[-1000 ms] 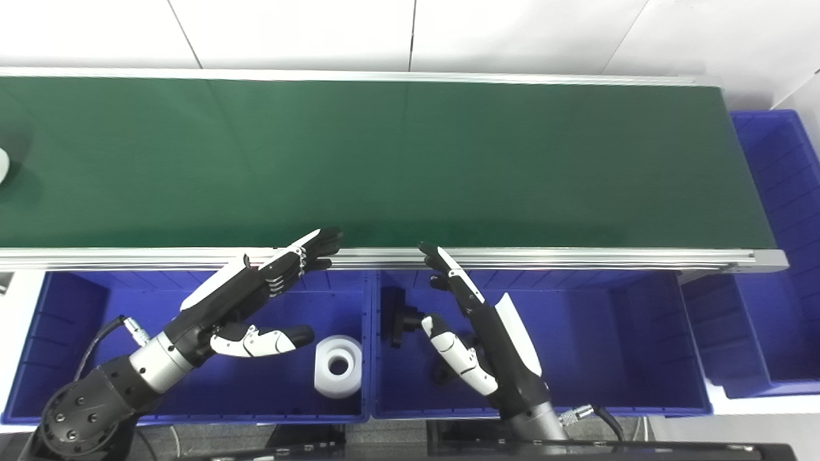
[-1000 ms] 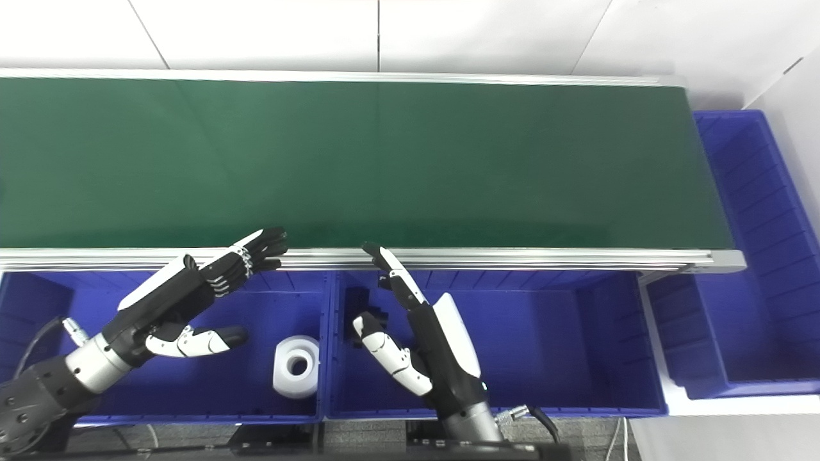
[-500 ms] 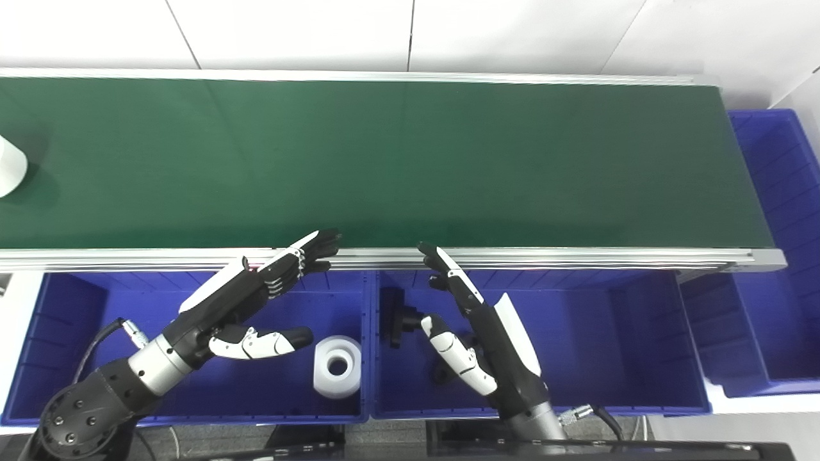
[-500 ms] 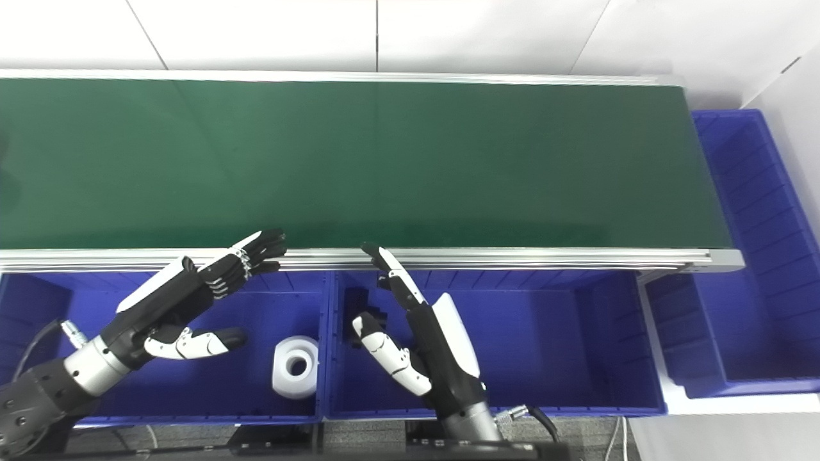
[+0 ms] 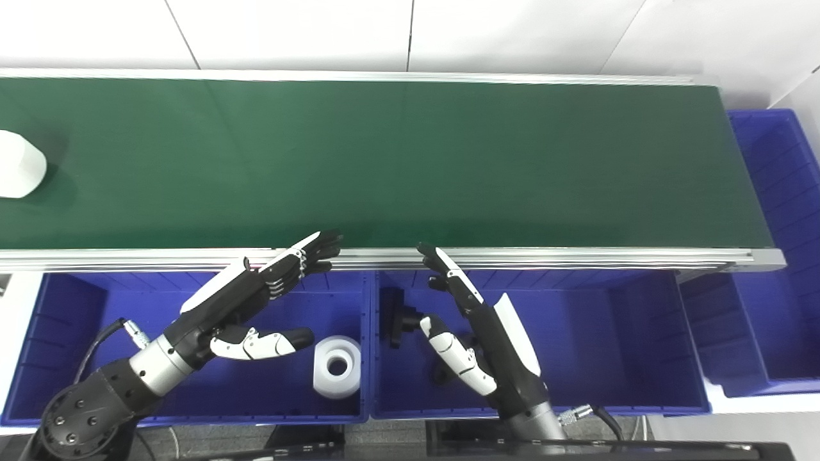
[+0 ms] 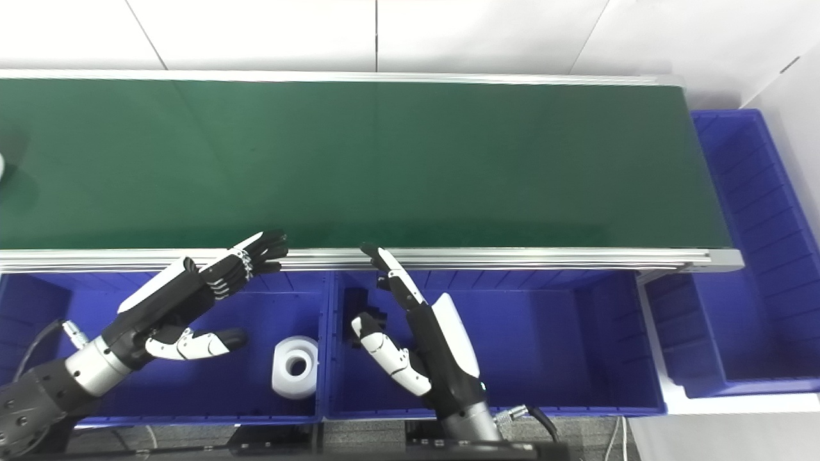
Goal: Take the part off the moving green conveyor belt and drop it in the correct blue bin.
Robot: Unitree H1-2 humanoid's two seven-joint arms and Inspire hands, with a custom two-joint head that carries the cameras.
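Observation:
A white part (image 5: 19,173) lies on the green conveyor belt (image 5: 410,166) at the far left edge of the left eye view; only a sliver of it shows in the right eye view (image 6: 1,165). My left hand (image 5: 256,291) is open and empty, held over the left blue bin (image 5: 77,301) with its fingertips at the belt's near rail. My right hand (image 5: 474,326) is open and empty over the middle blue bin (image 5: 608,339), fingertips also near the rail.
A white ring-shaped part (image 5: 337,367) lies in the left bin. A black part (image 5: 400,317) lies in the middle bin, partly hidden by my right hand. Another blue bin (image 5: 775,256) stands at the belt's right end.
The white part has travelled rightward along the belt and shows more fully at the left edge. Both hands have stayed in place.

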